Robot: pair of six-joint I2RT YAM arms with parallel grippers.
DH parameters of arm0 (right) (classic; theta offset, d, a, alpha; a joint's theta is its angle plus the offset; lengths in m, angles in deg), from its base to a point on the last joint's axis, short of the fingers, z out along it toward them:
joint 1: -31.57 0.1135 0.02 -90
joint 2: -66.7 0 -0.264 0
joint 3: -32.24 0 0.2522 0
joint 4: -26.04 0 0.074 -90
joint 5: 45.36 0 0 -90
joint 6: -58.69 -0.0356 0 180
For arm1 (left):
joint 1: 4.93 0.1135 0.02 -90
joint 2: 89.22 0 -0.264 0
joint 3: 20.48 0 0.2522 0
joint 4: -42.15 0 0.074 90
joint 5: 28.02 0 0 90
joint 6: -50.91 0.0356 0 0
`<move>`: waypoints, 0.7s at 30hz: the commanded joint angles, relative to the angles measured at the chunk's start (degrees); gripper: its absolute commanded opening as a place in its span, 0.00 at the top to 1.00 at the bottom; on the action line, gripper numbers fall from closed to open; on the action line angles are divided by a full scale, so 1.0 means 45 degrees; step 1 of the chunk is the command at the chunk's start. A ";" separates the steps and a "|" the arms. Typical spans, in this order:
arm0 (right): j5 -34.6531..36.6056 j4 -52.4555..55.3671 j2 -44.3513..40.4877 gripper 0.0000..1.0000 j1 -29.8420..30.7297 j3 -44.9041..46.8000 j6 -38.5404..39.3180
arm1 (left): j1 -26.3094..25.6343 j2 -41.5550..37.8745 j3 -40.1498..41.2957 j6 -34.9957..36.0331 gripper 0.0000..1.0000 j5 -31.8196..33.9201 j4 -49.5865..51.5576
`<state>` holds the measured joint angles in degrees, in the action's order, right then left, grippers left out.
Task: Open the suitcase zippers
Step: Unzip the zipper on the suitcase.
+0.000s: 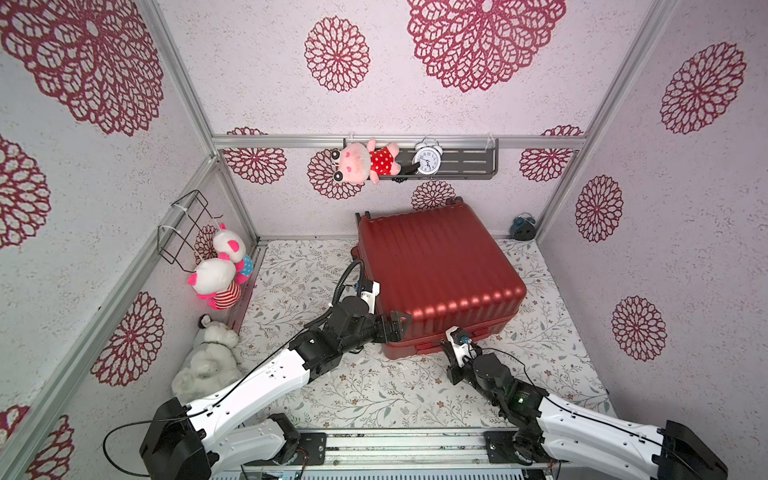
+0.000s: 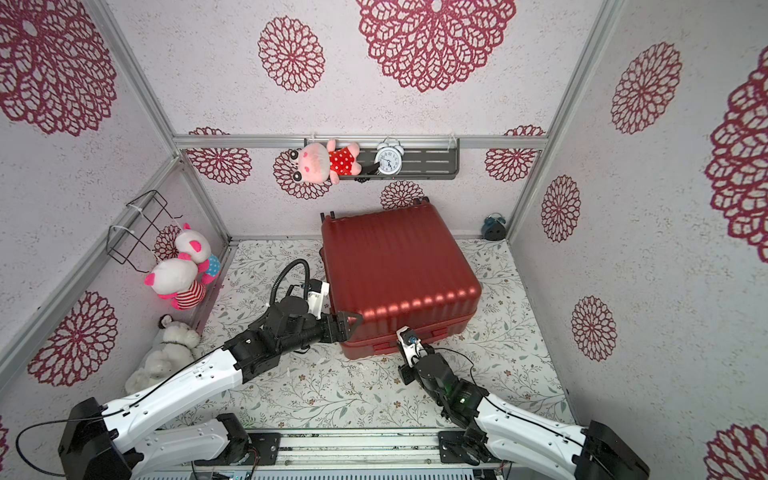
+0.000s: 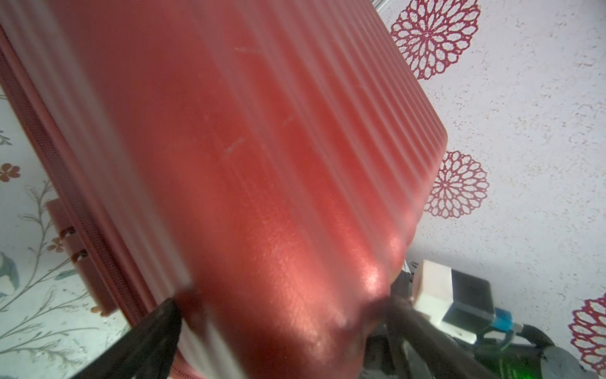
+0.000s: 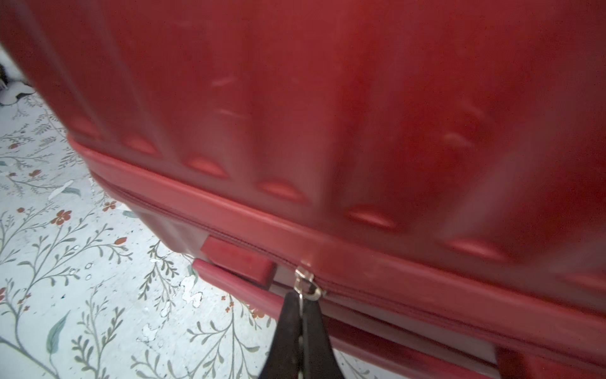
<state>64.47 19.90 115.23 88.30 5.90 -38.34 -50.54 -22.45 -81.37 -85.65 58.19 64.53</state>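
The suitcase (image 3: pixel 262 164) is blurred in the left wrist view and cut off by its edges. The zipper (image 4: pixel 304 281) pull is pinched between the tips of the right hand (image 4: pixel 301 306).

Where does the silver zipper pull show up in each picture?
Both top views: hidden under the right arm, on the near side of the suitcase.
Left wrist: not in it.
Right wrist: low centre, pull pinched in the right pincer.
Shared landmark: the suitcase's ribbed shell.
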 commanded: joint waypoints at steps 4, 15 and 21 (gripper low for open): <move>-0.1045 -0.2408 0.1638 1.00 0.2168 -0.1159 0.0544 | -0.0271 0.0961 -0.0109 -0.0296 0.01 -0.0398 -0.0979; 0.1402 -0.5299 0.5748 1.00 0.4833 -0.2929 -0.0035 | -0.0374 0.1009 -0.0112 -0.0355 0.01 -0.0319 -0.1008; 0.2143 -0.6308 0.6992 1.00 0.5358 -0.3230 -0.0652 | -0.0427 0.0436 0.0040 -0.0394 0.01 -0.0158 -0.0781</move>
<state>81.70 0.19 145.57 107.93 -5.31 -40.28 -51.48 -21.60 -81.83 -86.55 57.82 62.87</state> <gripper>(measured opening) 0.056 0.992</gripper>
